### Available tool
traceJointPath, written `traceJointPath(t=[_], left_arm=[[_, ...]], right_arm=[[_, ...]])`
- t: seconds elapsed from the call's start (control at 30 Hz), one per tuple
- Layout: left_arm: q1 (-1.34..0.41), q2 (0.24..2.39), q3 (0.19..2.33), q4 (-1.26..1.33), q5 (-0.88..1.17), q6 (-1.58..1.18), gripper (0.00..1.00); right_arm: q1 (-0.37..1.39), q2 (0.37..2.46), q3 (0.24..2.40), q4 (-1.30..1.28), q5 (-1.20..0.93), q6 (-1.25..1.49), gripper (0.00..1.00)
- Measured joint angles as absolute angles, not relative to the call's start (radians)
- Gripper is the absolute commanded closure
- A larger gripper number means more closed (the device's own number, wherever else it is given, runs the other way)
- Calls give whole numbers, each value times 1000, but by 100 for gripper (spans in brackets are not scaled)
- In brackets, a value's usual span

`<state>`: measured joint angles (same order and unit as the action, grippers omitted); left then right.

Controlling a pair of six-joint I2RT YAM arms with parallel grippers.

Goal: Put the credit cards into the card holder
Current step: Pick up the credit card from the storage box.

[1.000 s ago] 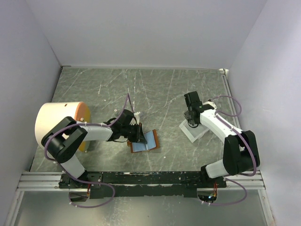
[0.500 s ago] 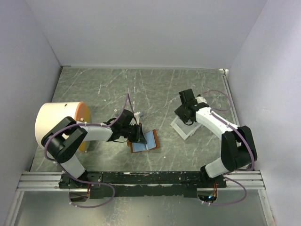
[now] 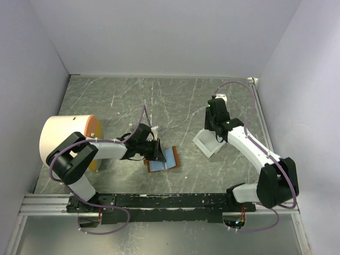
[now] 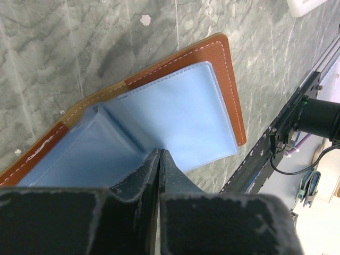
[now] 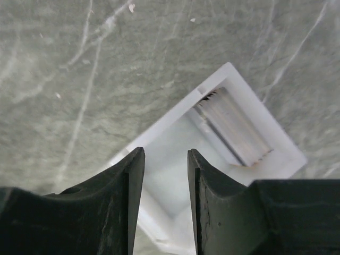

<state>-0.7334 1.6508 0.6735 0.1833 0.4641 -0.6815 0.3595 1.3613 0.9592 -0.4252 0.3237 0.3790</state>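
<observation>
The card holder lies open on the table, brown leather outside and light-blue lining inside. My left gripper is shut at its near edge, and a raised fold of the lining runs up into the closed fingertips. My right gripper hangs open over the white tray, with nothing between its fingers. A stack of thin credit cards stands edge-on at the far end of the tray.
A large cream and orange cylinder stands at the left by the left arm's base. A metal rail runs along the near edge. White walls close in the table on three sides.
My right gripper has opened and drawn back from the white tray, which slid a little to the left. The left gripper and card holder have stayed put.
</observation>
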Motion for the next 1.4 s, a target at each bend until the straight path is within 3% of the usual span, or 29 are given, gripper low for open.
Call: traceJointPath(t=[0.17,0.57,1.4], left_arm=[[-733,1651,673,183,466,-681,87],[-733,1651,640,220,471,-696,88],[-733,1649,631,236,474,-700,88]], right_arm=[[359,1308,856,-360,339,115,62],[351,1486,828,-279,381,-192,55],[352,1537,775,-98,544,-405,60]])
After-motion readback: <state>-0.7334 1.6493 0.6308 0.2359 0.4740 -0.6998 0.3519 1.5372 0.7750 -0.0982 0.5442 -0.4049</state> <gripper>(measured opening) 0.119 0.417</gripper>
